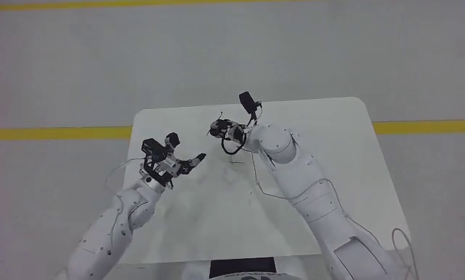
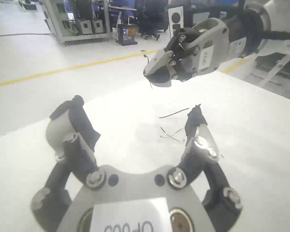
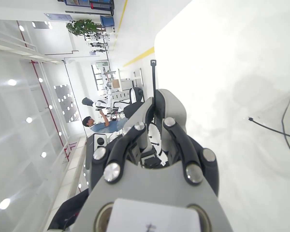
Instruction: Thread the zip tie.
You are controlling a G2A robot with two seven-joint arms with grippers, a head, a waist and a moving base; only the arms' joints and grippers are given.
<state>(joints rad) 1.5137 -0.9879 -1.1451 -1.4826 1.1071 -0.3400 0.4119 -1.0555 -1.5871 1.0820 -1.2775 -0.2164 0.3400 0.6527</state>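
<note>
One thin black plastic zip tie (image 3: 154, 80) with a small square head sticks out past the tips of the right pincer (image 3: 155, 97). Its grey fingers are squeezed together on the strap. This pincer hangs above the far middle of the smooth white surface (image 1: 349, 134). The left pincer (image 2: 133, 112) sits nearer and to the left, and its two dark-tipped fingers are spread wide apart. A few more thin black ties (image 2: 174, 113) lie loose on the surface near the right pincer.
</note>
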